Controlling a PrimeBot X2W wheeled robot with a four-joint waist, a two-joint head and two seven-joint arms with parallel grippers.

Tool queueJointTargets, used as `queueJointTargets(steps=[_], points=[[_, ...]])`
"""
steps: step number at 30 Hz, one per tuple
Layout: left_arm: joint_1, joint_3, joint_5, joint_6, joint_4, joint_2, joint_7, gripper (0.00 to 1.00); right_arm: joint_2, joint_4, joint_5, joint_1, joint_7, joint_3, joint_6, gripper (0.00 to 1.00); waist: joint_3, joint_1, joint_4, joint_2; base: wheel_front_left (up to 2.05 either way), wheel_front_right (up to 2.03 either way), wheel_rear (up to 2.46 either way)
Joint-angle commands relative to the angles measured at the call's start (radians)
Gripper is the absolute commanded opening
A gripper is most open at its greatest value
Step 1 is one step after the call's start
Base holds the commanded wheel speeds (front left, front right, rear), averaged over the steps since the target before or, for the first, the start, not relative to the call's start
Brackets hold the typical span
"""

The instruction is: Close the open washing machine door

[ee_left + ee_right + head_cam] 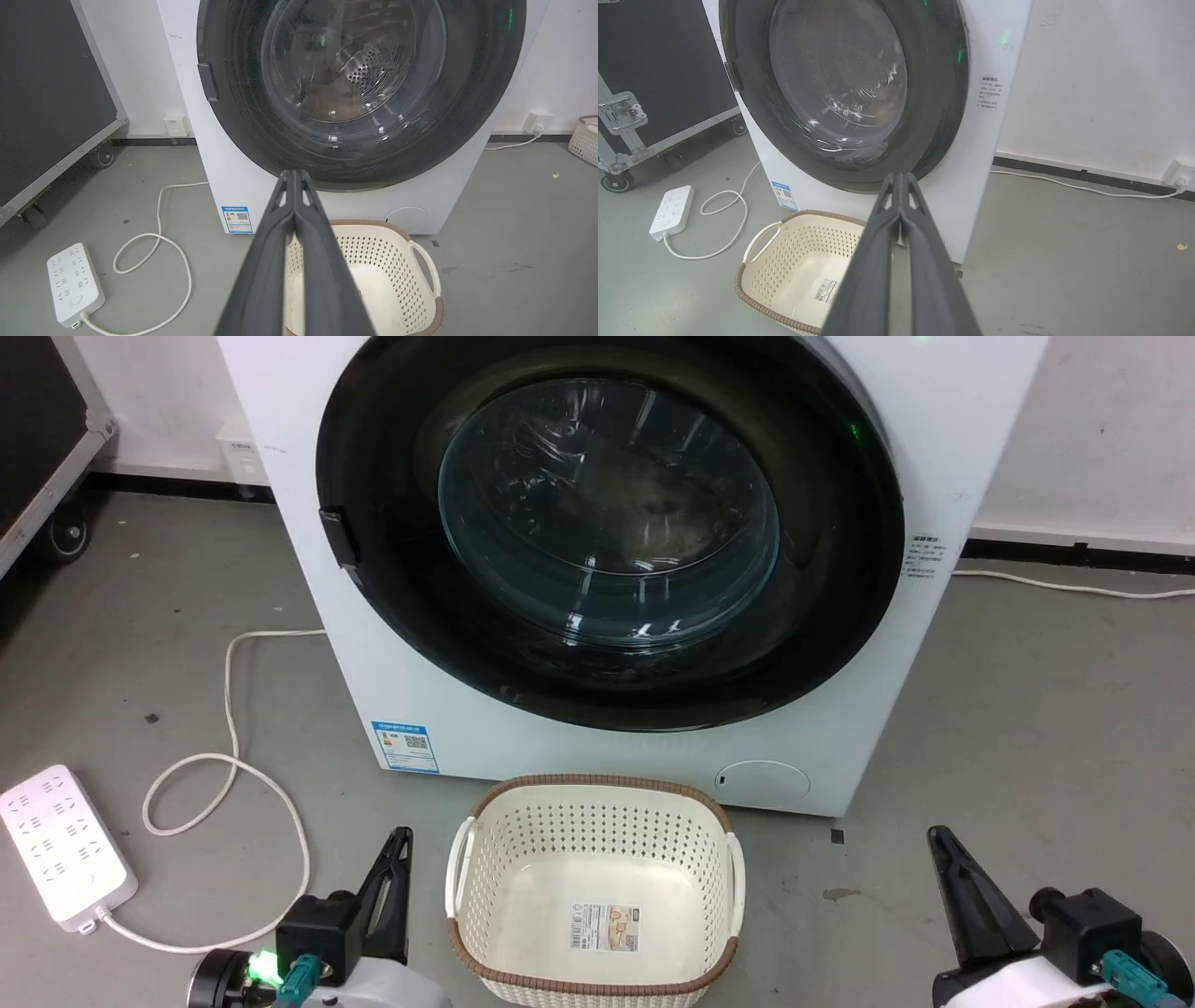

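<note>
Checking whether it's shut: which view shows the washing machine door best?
The head view: the washing machine door appears almost whole, flat against the white machine. Both wrist views crop its top; the right one sees it obliquely.

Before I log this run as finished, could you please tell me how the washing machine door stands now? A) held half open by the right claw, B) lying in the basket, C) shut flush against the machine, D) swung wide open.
C: the door lies flush in the front of the machine, and the left claw and right claw sit low, apart from it.
</note>
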Motion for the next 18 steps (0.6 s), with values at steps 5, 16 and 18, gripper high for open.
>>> queueJointTargets(steps=[5, 16, 18], points=[[-0.008, 0.009, 0.010, 0.006, -0.012, -0.004, 0.013, 0.00, 0.006, -0.011, -0.010, -0.019, 0.012, 0.002, 0.000, 0.00, 0.001, -0.0001, -0.001, 0.0000, 0.00, 0.00, 0.00], [-0.009, 0.022, 0.017, 0.009, -0.028, -0.008, 0.036, 0.00, 0.008, -0.020, -0.020, -0.025, 0.034, 0.005, 0.000, 0.00, 0.004, -0.0001, -0.002, 0.0000, 0.00, 0.00, 0.00], [-0.010, 0.024, 0.019, 0.010, -0.031, -0.009, 0.040, 0.00, 0.008, -0.021, -0.022, -0.026, 0.038, 0.005, 0.000, 0.00, 0.004, -0.0001, -0.003, 0.0000, 0.00, 0.00, 0.00]])
